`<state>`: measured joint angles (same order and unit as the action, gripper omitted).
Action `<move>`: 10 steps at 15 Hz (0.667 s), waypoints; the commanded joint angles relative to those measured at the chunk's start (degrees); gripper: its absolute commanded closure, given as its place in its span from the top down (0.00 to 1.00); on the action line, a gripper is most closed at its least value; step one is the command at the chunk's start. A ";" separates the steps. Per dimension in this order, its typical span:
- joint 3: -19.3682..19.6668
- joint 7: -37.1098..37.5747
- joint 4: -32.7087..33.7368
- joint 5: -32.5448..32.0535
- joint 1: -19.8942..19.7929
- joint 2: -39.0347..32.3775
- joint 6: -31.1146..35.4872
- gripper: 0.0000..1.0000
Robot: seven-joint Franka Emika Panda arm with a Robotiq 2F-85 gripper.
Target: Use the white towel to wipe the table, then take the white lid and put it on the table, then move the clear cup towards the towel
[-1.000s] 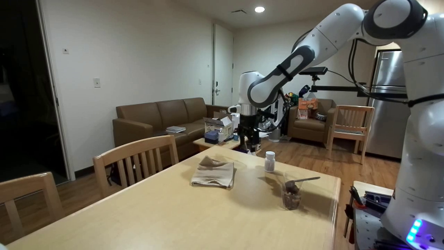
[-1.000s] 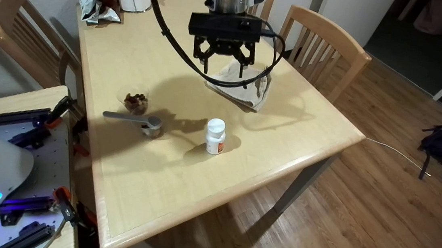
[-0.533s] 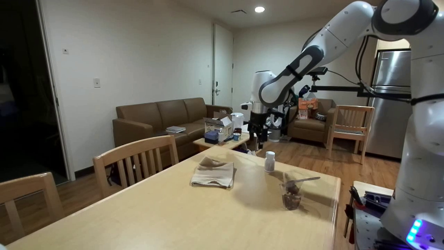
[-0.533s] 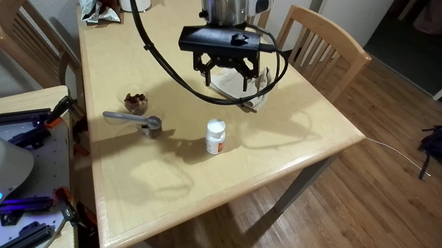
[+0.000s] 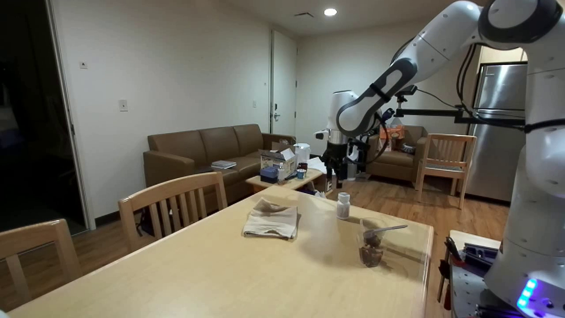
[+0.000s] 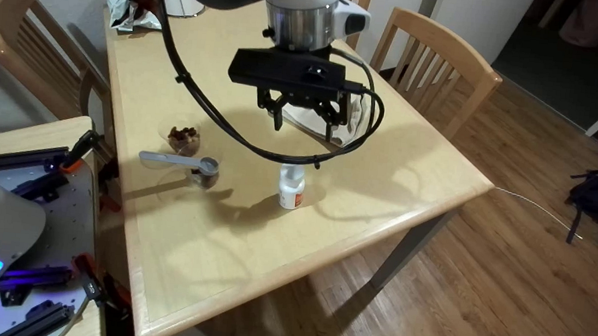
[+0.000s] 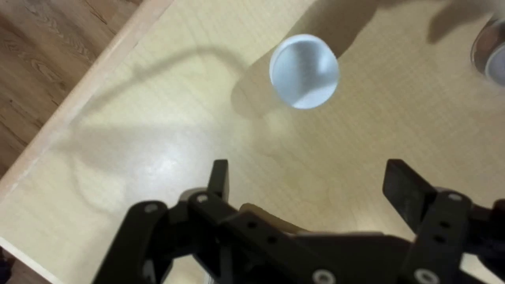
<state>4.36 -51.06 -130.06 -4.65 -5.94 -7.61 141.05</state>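
Above table (image 6: 214, 247), end effector (image 6: 303, 132) agape

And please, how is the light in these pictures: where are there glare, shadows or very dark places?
Wrist view: glare on the table, a shadow across the white lid, the gripper nearly black; in an exterior view, shadows on both sides of the bottle; in an exterior view, the ceiling lamp shows plain white, the doorway nearly black.
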 commanded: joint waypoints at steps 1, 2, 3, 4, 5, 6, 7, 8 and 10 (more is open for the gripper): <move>0.58 1.63 -2.63 0.87 -1.35 0.34 2.00 1.00; 0.78 1.38 -3.06 1.35 -1.67 0.14 2.12 1.00; 0.90 1.14 -3.56 1.89 -2.01 0.04 2.40 1.00; 1.04 1.08 -3.93 2.24 -2.25 -0.04 2.62 1.00; 1.00 0.79 -4.22 2.82 -2.49 -0.16 2.77 1.00; 0.89 0.81 -4.22 3.20 -2.59 -0.46 2.85 1.00; 0.86 0.74 -4.25 3.76 -2.76 -0.78 3.02 1.00; 0.75 0.38 -4.24 4.61 -2.95 -1.10 3.10 1.00; 0.39 0.09 -3.78 5.96 -2.95 -1.87 2.99 1.00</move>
<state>5.76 -50.30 -133.74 -1.41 -8.05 -8.46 142.25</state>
